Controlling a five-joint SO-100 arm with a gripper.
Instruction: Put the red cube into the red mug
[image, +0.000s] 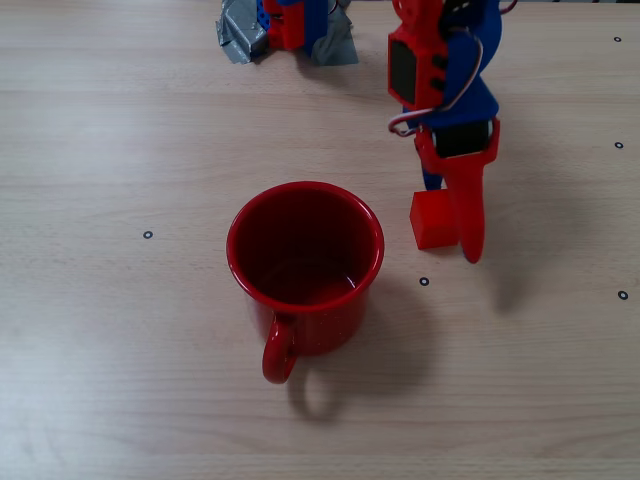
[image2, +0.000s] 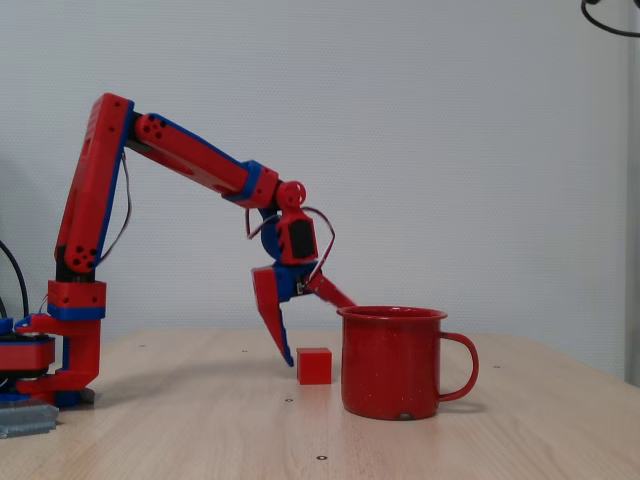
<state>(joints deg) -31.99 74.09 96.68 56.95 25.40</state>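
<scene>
The red cube rests on the wooden table, just right of the red mug in the fixed view from above. The mug stands upright and empty, with its handle pointing toward the near edge. My gripper is open around the cube. One long red finger lies along the cube's right side and reaches past it. In the fixed view from the side, the gripper has one finger pointing down to the table just left of the cube. The other finger slants down behind the mug.
The arm's base is fixed at the far table edge with grey tape. Small black dots mark the tabletop. A white wall stands behind the table in the side view.
</scene>
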